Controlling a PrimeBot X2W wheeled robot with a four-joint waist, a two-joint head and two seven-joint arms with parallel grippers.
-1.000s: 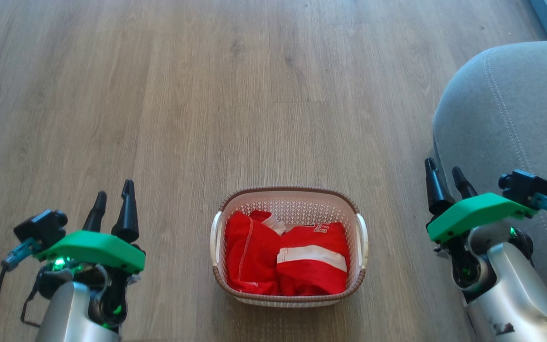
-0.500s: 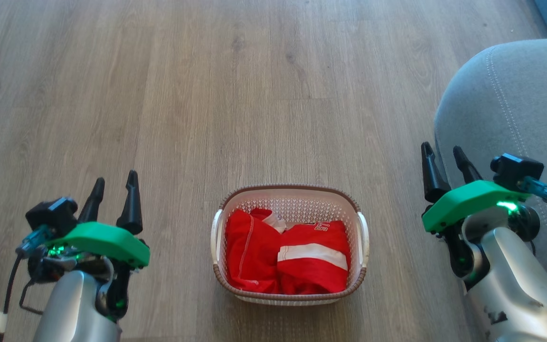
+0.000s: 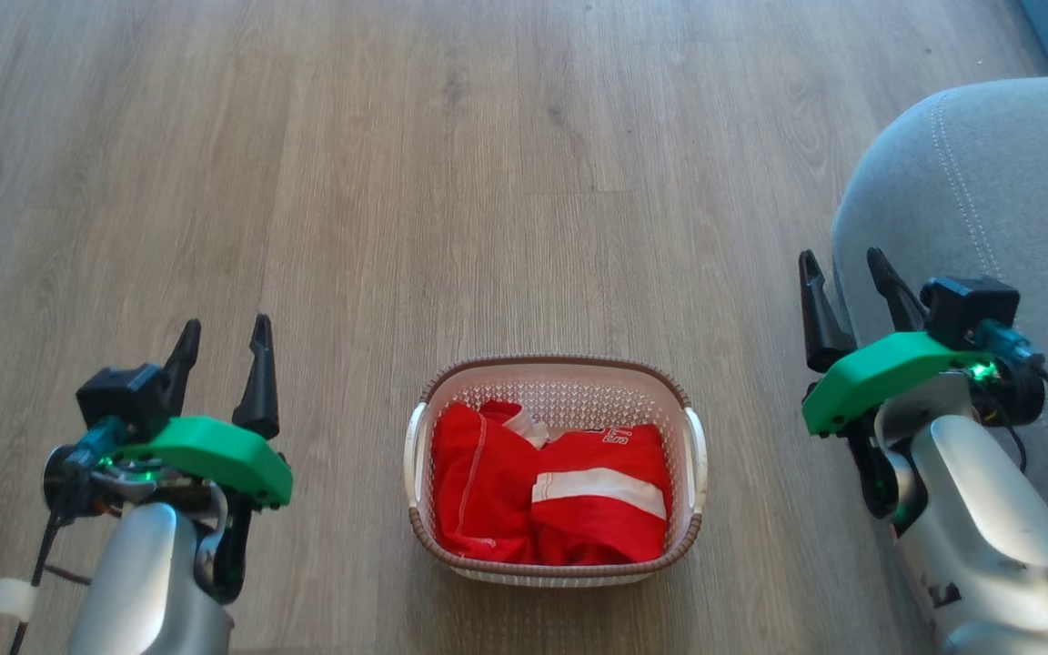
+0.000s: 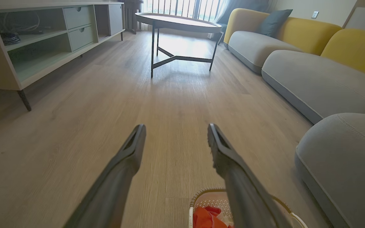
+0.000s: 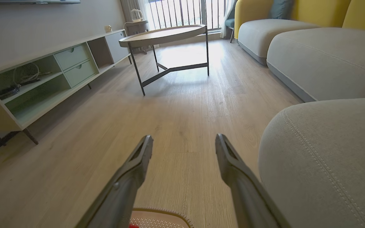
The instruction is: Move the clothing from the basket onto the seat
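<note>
The clothing (image 3: 547, 496) lies bunched in the basket (image 3: 559, 364), which stands on the wooden floor (image 3: 488, 182) right in front of the robot. A red piece with thin white piping is on the left, and a red piece with a broad white stripe seems to overlap it on the right. Nothing is out yet. To either side, well apart from the basket, the left fingers (image 3: 257, 382) and the right fingers (image 3: 817, 314) hover spread wide and empty, pointing away from the robot. The right fingers are just beside the rounded corner of the seat (image 3: 1015, 182), the grey cushion rising to the right of the basket. The step in hand looks like the reach for a first garment. To do it well, one arm would likely turn its fingers downward, come in over the rim rather than against it, and pinch a raised fold of the striped piece, so the light basket is not dragged or tipped. The right arm seems the better choice, being nearest the seat. Farther off in the wrist views stand a round coffee table (image 4: 177, 22) and a long sofa (image 4: 312, 72)
</note>
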